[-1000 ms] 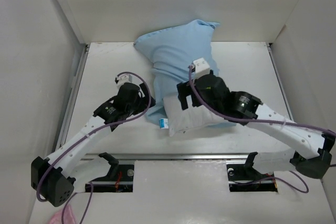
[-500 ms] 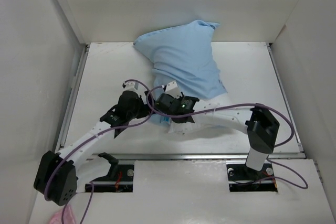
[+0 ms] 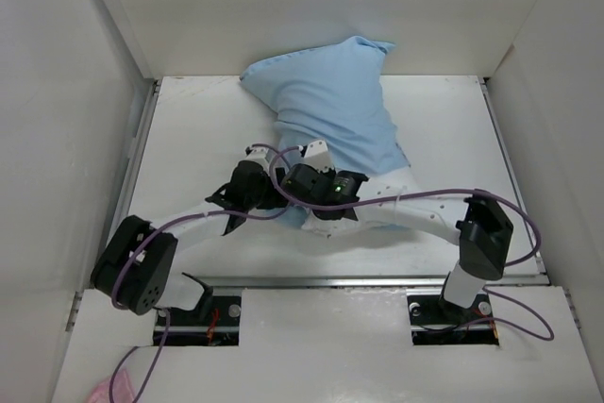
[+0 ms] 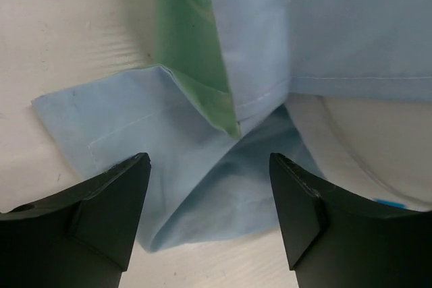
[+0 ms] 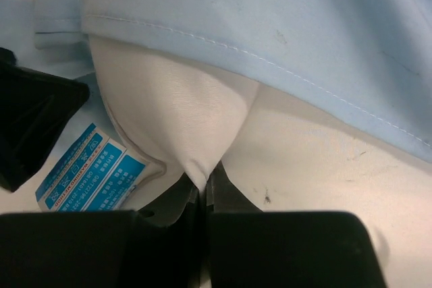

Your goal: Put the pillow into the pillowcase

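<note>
I find the plump white rectangular pillow (image 5: pixel 175 112), centre frame, mostly inside the thin light-blue fabric pillowcase (image 3: pixel 330 101); my right gripper (image 5: pixel 202 190) pinches its bare corner, presumably to push it deeper, while my left gripper (image 4: pixel 209 200) stands wide astride the mouth's lower flap, holding nothing.

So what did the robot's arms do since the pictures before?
The right fingers came down to the pillow and closed on a pinch of its white corner, beside the tag. The left fingers moved right, up to the pillowcase mouth, and stand open over its blue flap. The pillow stayed partly inside the pillowcase, and both stayed in the same place on the table.
</note>
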Motion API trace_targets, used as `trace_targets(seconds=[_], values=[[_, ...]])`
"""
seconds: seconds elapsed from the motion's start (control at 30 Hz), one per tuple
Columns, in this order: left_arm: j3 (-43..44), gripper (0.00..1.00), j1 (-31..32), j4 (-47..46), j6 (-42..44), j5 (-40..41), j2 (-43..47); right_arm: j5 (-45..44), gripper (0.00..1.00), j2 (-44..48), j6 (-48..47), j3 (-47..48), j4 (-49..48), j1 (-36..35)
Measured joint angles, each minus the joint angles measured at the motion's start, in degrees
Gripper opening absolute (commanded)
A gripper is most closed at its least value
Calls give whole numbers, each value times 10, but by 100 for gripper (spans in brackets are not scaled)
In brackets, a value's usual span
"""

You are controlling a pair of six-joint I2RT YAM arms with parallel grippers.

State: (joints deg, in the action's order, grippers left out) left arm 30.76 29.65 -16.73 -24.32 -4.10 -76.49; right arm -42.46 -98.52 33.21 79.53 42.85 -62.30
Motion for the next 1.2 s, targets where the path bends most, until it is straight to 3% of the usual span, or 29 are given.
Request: trace_targets(seconds=[0.07, 0.13, 0.2, 0.4, 0.57, 0.67, 0.8, 0.97, 1.2], values=[[5, 63, 2, -13, 3, -5, -25, 0, 0, 8, -2, 0, -1, 0], [19, 37, 7, -22, 6, -8, -50, 4, 0, 15, -4, -1, -4, 1], [45, 0, 20, -30, 10, -13, -77, 9, 0, 20, -7, -5, -13, 4], [79, 0, 53, -59, 19, -29, -84, 0, 0, 23, -24, -17, -49, 13], [16, 0, 67, -41, -9, -30, 66, -21, 0, 67, -36, -55, -144, 45], [-13, 0, 80, -5, -39, -27, 201, -35, 0, 121, -62, -123, -272, 76], [-22, 0, 87, 56, -73, -16, 304, -43, 0, 144, -138, -202, -511, 88], [-29, 0, 97, 148, -117, -12, 366, -30, 0, 73, -254, -223, -772, 76], [19, 0, 105, 278, -161, -30, 459, 25, 0, -30, -334, -266, -1015, 70]])
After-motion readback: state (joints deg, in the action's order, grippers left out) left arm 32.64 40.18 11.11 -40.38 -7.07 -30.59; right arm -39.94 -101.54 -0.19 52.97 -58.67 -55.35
